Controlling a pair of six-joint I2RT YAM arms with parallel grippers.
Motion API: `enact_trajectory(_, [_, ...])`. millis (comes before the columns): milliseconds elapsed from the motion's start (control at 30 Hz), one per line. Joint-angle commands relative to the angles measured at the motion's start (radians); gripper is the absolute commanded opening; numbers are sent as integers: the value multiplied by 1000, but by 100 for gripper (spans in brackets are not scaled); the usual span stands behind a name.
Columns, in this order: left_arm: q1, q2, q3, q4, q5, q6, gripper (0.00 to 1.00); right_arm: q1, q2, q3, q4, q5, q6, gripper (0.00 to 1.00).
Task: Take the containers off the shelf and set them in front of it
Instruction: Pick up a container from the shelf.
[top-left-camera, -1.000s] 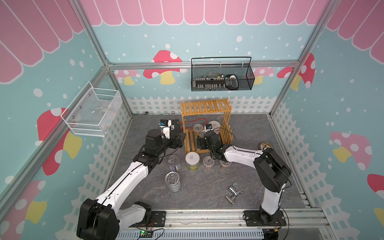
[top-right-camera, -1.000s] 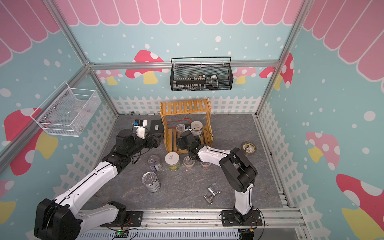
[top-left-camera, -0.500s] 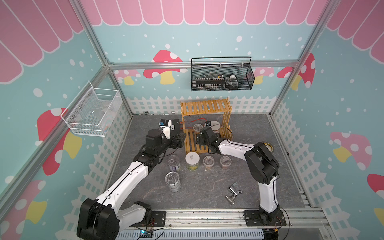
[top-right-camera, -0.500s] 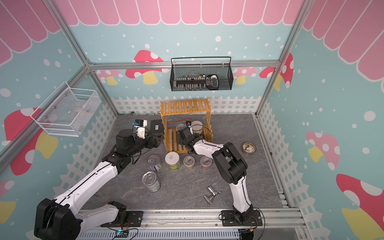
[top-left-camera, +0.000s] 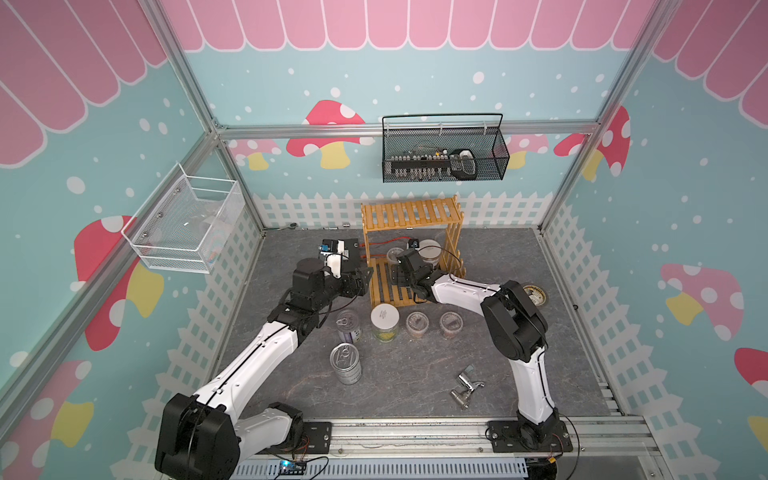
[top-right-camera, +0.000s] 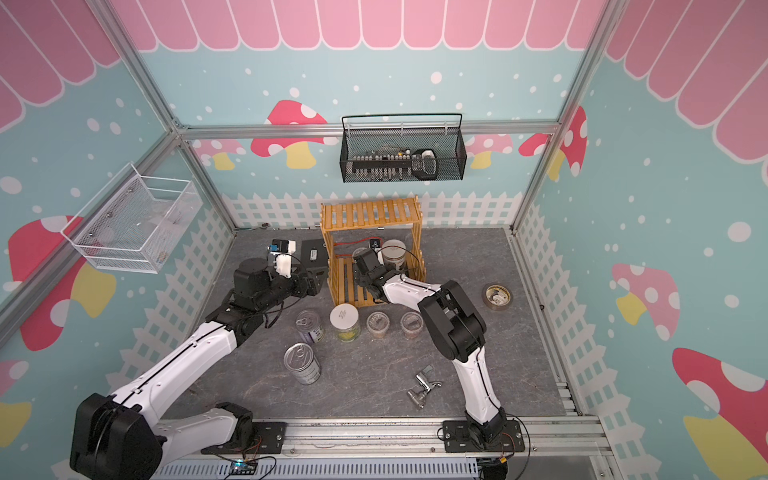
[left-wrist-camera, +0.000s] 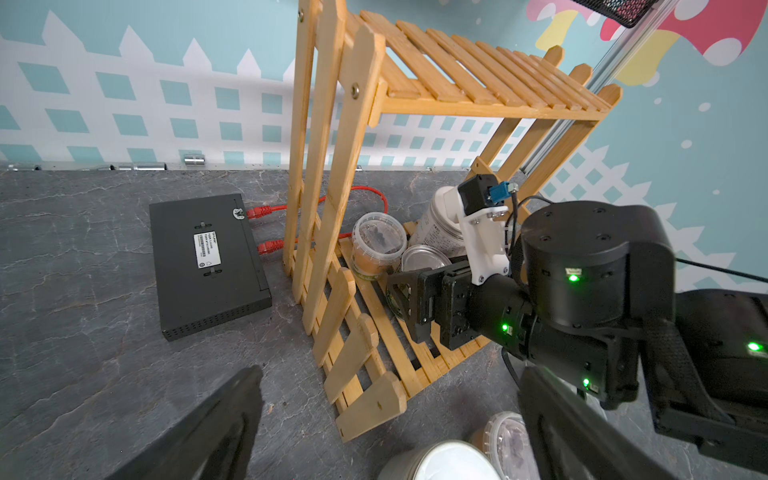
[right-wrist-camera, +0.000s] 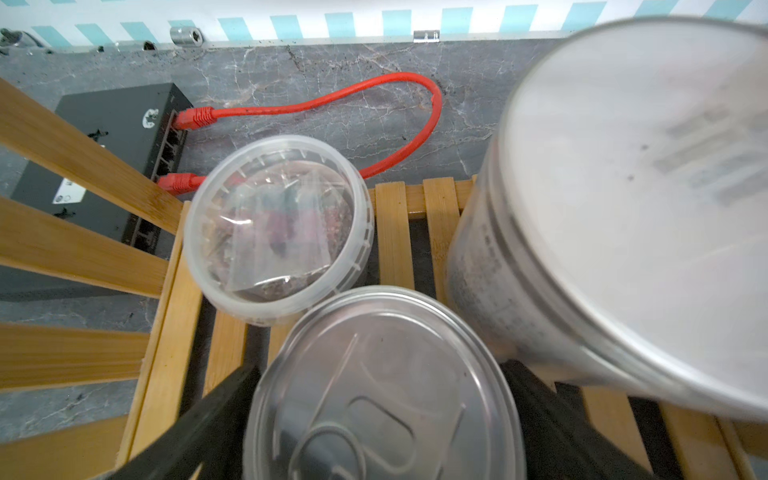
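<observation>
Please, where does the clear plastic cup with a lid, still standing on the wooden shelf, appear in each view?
In both top views: the clear plastic lidded cup sits on the lower tier of the yellow-orange wooden slat shelf, near its back.
Left wrist view: cup near the middle, beside the silver pull-tab tin.
Right wrist view: cup between the shelf's side slats and the white-lidded silver canister.
Shared landmark: the red cable looping behind the cup.

yellow-orange slatted shelf (top-left-camera: 411, 212), red cable (right-wrist-camera: 434, 110), silver tin (right-wrist-camera: 374, 395), grey marbled tabletop (top-left-camera: 415, 374)
</observation>
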Motion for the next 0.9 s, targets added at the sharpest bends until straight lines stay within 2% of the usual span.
enact_trajectory(0, [9,8,-9,5,16,19,99,-7,18,24,-19,10,-10,89])
enact_trajectory(167, [9,10,-9,5,19,17,99,-6,-8,0,-15,18,-14,76])
enact_trajectory(400, [9,12,-6,5,22,18,99,-4,-107,-76,21,1,-46,75])
enact_trajectory(600, [9,10,-5,5,28,18,99,16,-260,-209,73,-50,-100,74])
enact_trajectory(800, [9,7,-6,5,33,16,99,89,-470,-392,145,-95,-265,74])
enact_trajectory(867, [9,7,-3,5,34,16,99,121,-548,-450,166,-146,-325,74])
